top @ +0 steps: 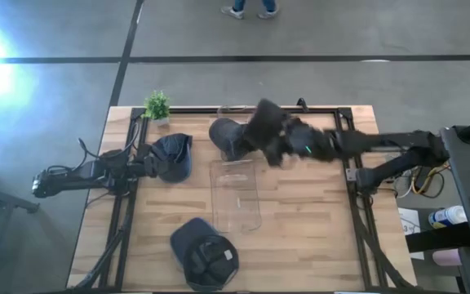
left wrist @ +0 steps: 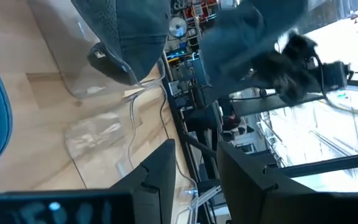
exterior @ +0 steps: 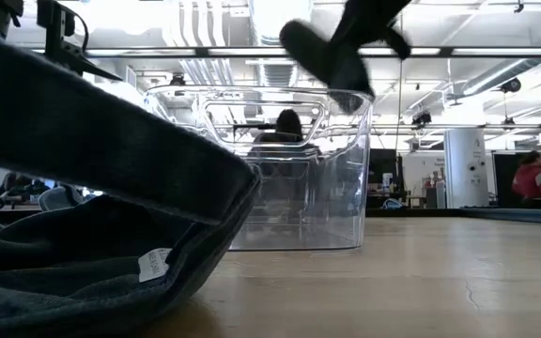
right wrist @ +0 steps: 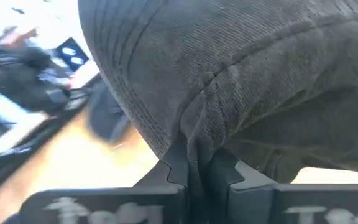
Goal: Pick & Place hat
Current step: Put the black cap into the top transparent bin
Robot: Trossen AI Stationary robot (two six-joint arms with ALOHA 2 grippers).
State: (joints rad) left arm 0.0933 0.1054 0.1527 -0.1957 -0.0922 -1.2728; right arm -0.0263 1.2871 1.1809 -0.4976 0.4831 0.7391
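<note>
My right gripper [top: 277,145] is shut on a dark grey cap [top: 259,122], held in the air over the far end of the clear bin [top: 237,196]; the low view shows this cap [exterior: 332,52] above the bin's rim. A second dark cap [top: 225,139] rests on the table at the bin's far end. A blue cap [top: 174,155] lies to the left, with my open left gripper [top: 155,166] beside it. A third dark cap [top: 205,253] lies crown-down by the near edge. My right gripper [right wrist: 196,171] pinches a gathered fold of the cap's cloth [right wrist: 194,140] between its two fingers, next to the stitched brim [right wrist: 123,74]. The fingers come roughly level from the table's right. The cap is lifted clear and spreads out beyond the fingertips.
A small potted plant [top: 157,106] stands at the far left corner. Black frame rails [top: 353,175] run along the table's sides. The cap by the near edge [exterior: 83,197] fills the low view's left. People sit in the room behind [exterior: 533,174].
</note>
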